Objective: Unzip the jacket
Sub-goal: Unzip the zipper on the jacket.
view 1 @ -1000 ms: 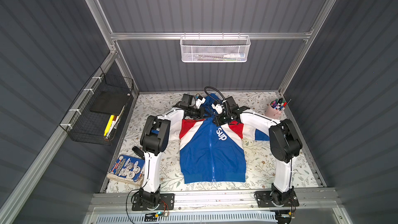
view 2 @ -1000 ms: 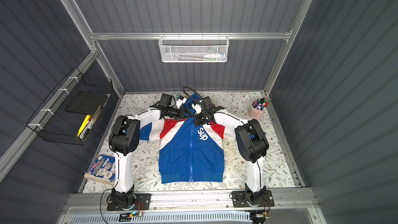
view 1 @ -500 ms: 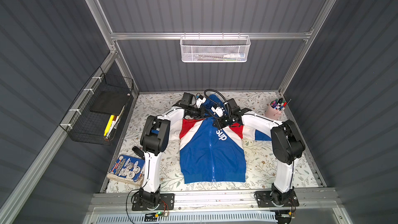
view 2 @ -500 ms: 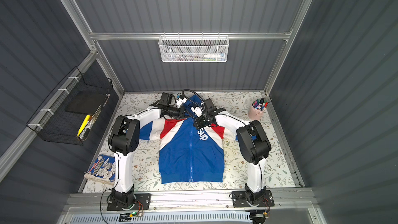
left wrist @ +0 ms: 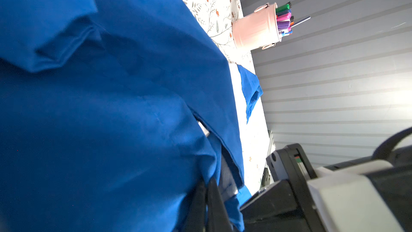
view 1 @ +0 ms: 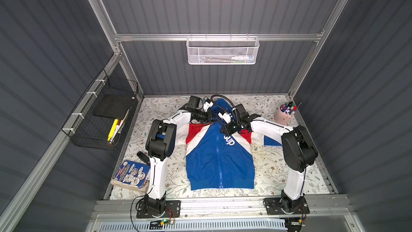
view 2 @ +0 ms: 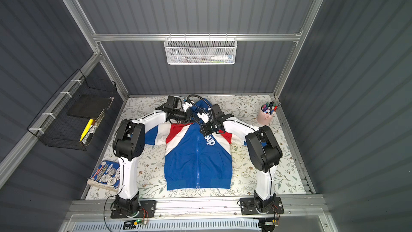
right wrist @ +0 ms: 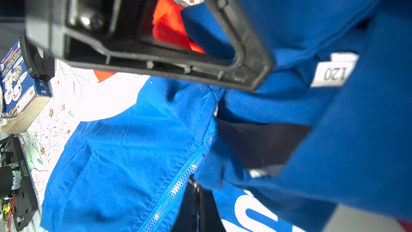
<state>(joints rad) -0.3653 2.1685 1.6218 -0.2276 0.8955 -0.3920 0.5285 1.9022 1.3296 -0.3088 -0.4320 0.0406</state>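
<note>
Jacket (view 1: 200, 166) lies flat, front up, in the middle of the table (view 1: 278, 175), zip (view 1: 219, 164) closed up the chest. Left gripper (left wrist: 207, 197) is pinched tight on its blue cloth by the hood (view 1: 219, 106); right gripper (right wrist: 198, 194) is closed narrow, seemingly on the zip pull (right wrist: 193, 182)

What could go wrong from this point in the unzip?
The right gripper pinches the small zipper pull only at the tip, so it may slip off. Loose folds of the jacket bunch beside the zipper teeth and might jam there. If the left gripper loses its hold, the jacket could just drag along.
</note>
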